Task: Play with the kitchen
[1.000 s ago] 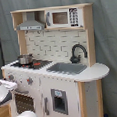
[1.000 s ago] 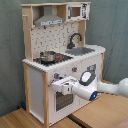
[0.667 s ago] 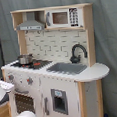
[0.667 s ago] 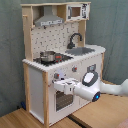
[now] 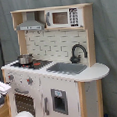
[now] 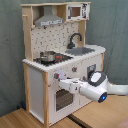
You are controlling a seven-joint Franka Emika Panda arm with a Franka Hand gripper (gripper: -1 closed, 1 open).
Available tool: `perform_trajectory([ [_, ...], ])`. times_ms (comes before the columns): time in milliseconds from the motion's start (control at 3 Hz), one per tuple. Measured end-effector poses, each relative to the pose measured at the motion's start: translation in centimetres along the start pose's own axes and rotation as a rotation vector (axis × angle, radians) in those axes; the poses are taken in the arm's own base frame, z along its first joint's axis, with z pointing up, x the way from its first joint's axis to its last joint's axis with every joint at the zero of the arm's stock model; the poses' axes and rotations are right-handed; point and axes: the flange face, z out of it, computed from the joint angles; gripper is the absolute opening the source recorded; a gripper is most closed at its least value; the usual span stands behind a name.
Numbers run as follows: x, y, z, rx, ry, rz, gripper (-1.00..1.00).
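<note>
The kitchen (image 5: 53, 47) is a white and light-wood toy with a hood, a tiled back, a black faucet (image 5: 78, 52), a grey sink (image 5: 67, 68) and a small metal pot (image 5: 25, 59) on the stovetop. In the second exterior view the kitchen (image 6: 35, 85) stands at the left, and my white arm (image 6: 97, 85) reaches in from the second exterior view's right. My gripper (image 6: 60, 79) is at the front panel, just above the oven door (image 6: 64, 99) and left of a knob (image 6: 74, 69). White parts of the arm (image 5: 1, 87) show at the first exterior view's lower left.
A grey curtain (image 6: 112, 25) hangs behind the kitchen. The kitchen stands on a wooden surface (image 6: 30, 120). A toy microwave (image 5: 66, 17) sits in the top shelf. A rounded counter (image 5: 95, 71) juts out past the sink.
In the second exterior view my gripper has moved a little to the right, along the strip just under the knobs. The kitchen has not moved.
</note>
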Motion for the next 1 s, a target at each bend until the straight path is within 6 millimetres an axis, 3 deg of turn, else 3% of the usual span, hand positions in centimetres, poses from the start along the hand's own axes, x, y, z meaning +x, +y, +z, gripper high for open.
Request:
perform_trajectory([
  [1000,-2.1,0.4,-5.5,0.022,-0.088,0.121,1.0],
])
